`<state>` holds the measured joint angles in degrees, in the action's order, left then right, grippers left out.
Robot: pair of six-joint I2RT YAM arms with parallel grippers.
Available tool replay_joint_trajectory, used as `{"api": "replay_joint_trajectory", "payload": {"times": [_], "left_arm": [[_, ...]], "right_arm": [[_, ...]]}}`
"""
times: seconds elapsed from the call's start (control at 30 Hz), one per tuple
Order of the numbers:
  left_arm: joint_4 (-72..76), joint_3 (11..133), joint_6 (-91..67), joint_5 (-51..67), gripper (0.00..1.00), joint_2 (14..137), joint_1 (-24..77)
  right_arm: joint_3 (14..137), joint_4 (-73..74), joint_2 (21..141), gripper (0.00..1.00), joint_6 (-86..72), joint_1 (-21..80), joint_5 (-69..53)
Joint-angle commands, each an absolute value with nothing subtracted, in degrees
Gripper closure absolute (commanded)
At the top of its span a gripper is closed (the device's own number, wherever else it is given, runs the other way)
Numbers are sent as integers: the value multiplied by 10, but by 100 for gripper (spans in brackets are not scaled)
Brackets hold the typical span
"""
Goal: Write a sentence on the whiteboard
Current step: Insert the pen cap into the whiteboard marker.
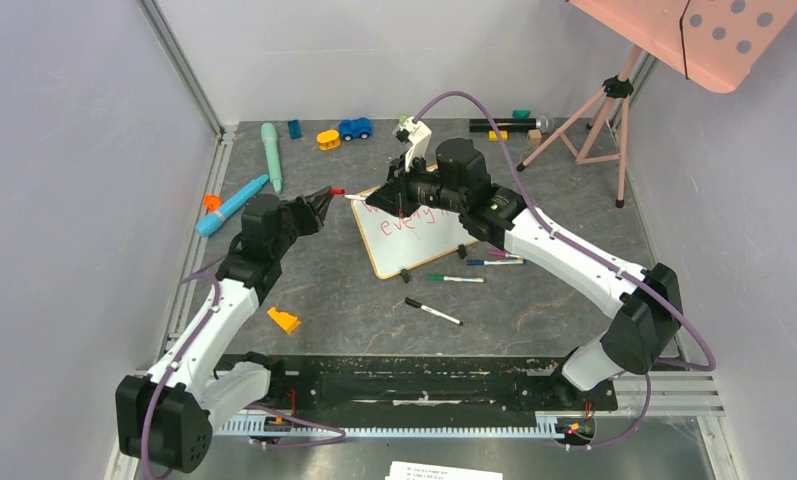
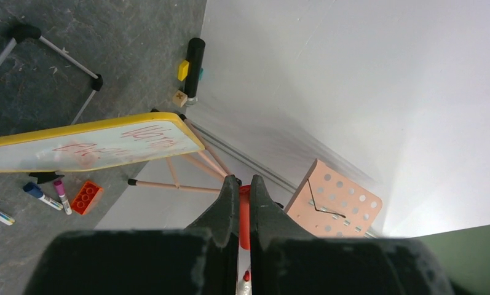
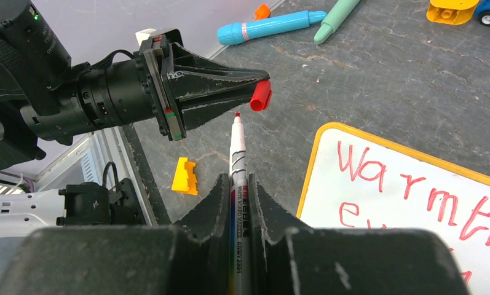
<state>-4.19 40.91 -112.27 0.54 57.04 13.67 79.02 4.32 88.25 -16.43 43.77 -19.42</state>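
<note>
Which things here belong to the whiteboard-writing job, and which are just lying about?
Job: whiteboard, red sentence, red marker in right tool, red cap in left tool.
Lying about: spare markers, yellow brick, blue toy car, pink tripod stand.

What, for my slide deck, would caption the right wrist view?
Right fingers point an uncapped red marker at a red cap pinched in the left fingers, beside the whiteboard with its red sentence.

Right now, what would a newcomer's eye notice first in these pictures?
In the middle, the left gripper pinches a red cap, and the right gripper holds an uncapped marker pointing at it. Just beside them sits the whiteboard, with red words already written.
</note>
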Motion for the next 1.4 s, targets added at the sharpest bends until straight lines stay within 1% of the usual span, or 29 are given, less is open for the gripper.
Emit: {"api": "replay_joint_trajectory", "payload": {"times": [0.0, 0.67, 1.37], "left_arm": [[-2, 396, -1160, 24, 98, 557, 140], [35, 380, -1174, 34, 98, 549, 140], [68, 363, -1183, 43, 98, 551, 141]], "right_arm": [[808, 24, 879, 100, -157, 439, -187], [811, 30, 868, 100, -140, 436, -165], [816, 30, 879, 100, -141, 430, -169]]}}
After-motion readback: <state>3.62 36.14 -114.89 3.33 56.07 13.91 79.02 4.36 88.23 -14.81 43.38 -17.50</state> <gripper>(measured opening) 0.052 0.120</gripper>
